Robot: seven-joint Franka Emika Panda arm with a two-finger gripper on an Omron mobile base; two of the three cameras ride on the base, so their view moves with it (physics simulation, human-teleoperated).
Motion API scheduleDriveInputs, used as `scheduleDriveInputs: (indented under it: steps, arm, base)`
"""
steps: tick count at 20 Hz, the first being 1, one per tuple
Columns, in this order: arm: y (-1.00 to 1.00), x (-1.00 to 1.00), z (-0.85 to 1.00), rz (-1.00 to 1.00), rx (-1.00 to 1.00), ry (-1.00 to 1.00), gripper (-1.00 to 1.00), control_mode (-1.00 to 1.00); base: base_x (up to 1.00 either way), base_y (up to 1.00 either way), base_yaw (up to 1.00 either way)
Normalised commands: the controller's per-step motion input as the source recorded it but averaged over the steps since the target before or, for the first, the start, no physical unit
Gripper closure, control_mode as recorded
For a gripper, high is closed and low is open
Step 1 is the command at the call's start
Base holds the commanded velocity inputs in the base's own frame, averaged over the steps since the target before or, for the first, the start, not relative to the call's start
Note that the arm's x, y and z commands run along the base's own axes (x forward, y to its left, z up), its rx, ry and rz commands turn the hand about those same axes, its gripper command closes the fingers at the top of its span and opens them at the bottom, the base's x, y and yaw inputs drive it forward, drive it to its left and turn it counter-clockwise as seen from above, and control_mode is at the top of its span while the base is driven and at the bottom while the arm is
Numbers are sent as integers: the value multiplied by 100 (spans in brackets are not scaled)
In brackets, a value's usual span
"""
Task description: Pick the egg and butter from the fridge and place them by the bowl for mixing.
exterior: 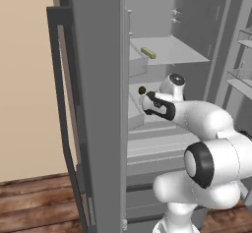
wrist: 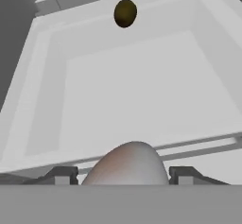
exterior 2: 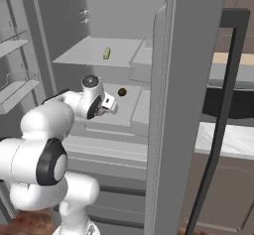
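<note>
The fridge [exterior: 98, 104] stands open, its dark-framed door [exterior: 61, 104] swung wide, and the arm [exterior: 197, 119] reaches into the middle shelf [wrist: 142, 90]. One shelf higher lies the butter [exterior: 148, 53], its long axis slanting toward the back wall, well above the hand. A small dark ball [wrist: 125, 13] sits near the rear of the middle shelf. The gripper [wrist: 124, 176] straddles the egg [wrist: 127, 164], a finger either side; whether the pads actually press it I cannot tell. The egg lies squarely between the jaws, so the coming move likely turns on closing and lifting it straight out toward the front
</note>
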Motion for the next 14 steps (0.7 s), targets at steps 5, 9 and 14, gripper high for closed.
scheduleDriveInputs:
  steps: [5, 9, 14]
  arm:
    - [0, -40, 48, 1, 0, 8, 100, -100]
    - [-9, -49, 36, 0, -5, 1, 100, -100]
    - [-9, -49, 23, 0, -2, 0, 100, -100]
  base:
    - [0, 0, 0]
    - [0, 0, 0]
    - [0, 0, 0]
